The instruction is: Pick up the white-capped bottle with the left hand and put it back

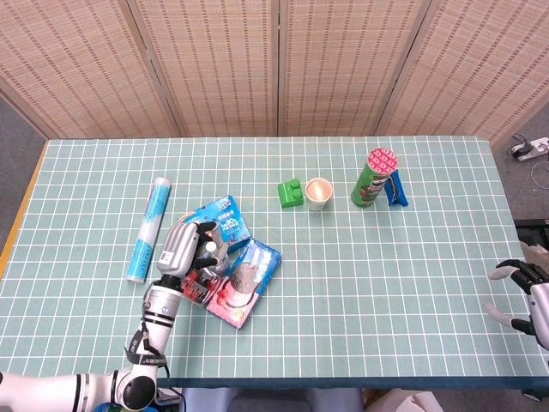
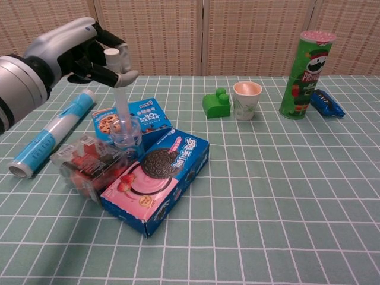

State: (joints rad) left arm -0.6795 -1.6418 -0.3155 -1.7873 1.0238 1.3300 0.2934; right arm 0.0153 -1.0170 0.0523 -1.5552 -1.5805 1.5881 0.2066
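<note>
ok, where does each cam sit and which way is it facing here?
Head view: high above the near table edge, looking down over the whole table to the screens behind; shows the left arm and left hand, plus the right hand at the right edge.
Chest view: well above the table, looking forward and down at the goods; shows only the left hand at the white-capped bottle.
Shared: left hand, bottle, pink cookie box, green can, cup.

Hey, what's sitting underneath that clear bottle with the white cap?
The clear white-capped bottle stands among a blue cookie box, a red snack pack and a pink-and-blue Oreo box. Its base is hidden, so what it rests on cannot be seen.
</note>
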